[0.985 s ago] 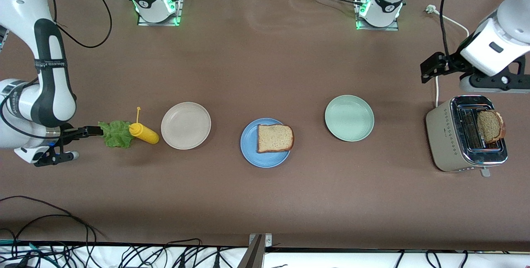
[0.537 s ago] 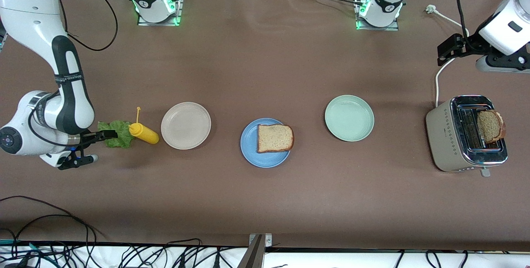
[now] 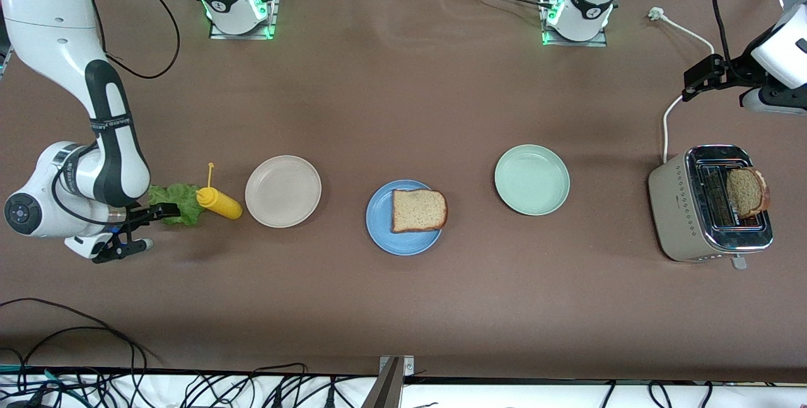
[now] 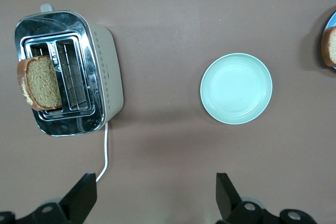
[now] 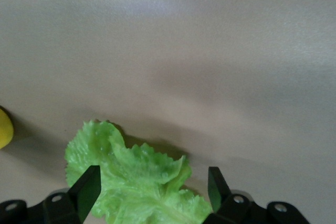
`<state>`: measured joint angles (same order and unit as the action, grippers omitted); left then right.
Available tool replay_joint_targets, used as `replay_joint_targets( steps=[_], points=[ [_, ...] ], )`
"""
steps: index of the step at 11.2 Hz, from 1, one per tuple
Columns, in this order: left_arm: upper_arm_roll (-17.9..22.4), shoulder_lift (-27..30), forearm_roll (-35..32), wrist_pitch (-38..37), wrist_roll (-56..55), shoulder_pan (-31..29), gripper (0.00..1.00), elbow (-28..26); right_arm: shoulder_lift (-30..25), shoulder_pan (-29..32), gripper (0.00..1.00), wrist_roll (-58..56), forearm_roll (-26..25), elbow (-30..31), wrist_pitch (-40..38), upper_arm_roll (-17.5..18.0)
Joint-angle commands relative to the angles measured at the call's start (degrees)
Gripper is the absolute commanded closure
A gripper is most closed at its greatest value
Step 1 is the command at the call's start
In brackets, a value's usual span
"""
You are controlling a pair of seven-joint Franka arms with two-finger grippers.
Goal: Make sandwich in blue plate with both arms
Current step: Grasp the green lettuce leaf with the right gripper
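One bread slice (image 3: pixel 418 210) lies on the blue plate (image 3: pixel 384 239) mid-table. A second slice (image 3: pixel 746 191) sticks up from a slot of the toaster (image 3: pixel 687 206) at the left arm's end; the left wrist view shows that slice (image 4: pixel 42 80) too. A ruffled green lettuce leaf (image 3: pixel 176 201) lies on the table at the right arm's end. My right gripper (image 3: pixel 147 226) is low at the leaf and open. In its wrist view the lettuce (image 5: pixel 136 182) fills the gap of the gripper (image 5: pixel 152 188), unclamped. My left gripper (image 3: pixel 696 83) hangs open and empty over the toaster's white cable (image 4: pixel 105 153).
A yellow squeeze bottle (image 3: pixel 219 203) lies against the lettuce, toward the beige plate (image 3: pixel 283 191). A pale green plate (image 3: pixel 531 180) sits between the blue plate and the toaster. Cables run along the table edge nearest the front camera.
My right gripper has slid in over the lettuce, so the leaf now sits between its fingers. The left arm has drawn away from the toaster toward its end of the table.
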<state>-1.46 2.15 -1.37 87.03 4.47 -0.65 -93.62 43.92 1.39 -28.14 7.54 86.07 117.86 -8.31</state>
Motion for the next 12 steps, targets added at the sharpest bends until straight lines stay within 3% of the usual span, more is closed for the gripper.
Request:
replay_joint_targets(
  steps=[1,2,7,12],
  points=[
    [0.05,0.14,1.02,1.03,1.07,0.21,0.0,-0.43,1.69,0.64,0.09,-1.57,0.98,-0.38,2.19,0.48],
    [0.05,-0.65,0.75,1.56,1.07,0.13,0.0,-0.16,1.95,0.64,0.14,-1.66,0.98,-0.38,2.2,0.48],
    [-0.3,-0.83,0.49,2.61,1.07,0.13,0.0,-0.07,2.04,0.55,0.96,-2.36,1.07,-0.56,1.76,0.57],
    [-0.56,-0.92,0.49,2.7,1.07,0.13,0.0,0.1,-2.33,0.55,1.0,-2.28,2.99,-0.73,-2.62,2.24]
  ],
)
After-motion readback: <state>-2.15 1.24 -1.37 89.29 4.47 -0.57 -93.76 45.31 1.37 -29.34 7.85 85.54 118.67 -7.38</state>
